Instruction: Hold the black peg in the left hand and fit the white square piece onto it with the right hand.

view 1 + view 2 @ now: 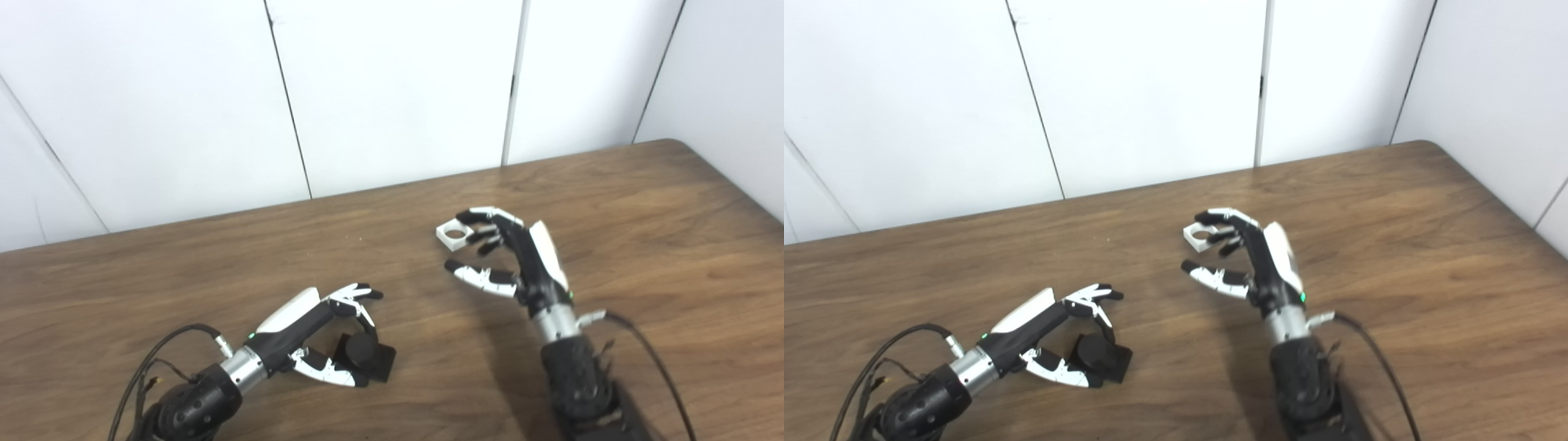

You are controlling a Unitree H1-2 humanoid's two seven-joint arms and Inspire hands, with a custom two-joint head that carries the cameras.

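The black peg (361, 350), a short round post on a square black base, stands on the wooden table (643, 245) at the front left. My left hand (318, 334) is open and curls around it, fingers over its top and thumb in front, with no firm hold that I can see. The white square piece (454, 235) with a round hole lies flat near the table's middle. My right hand (511, 257) is open beside it. Its fingertips reach over the piece's right edge and its thumb is spread apart below.
White wall panels (398, 92) stand behind the table's far edge. The table's rounded far right corner (680, 144) is in view. Black cables (649, 355) trail from both forearms along the front of the table.
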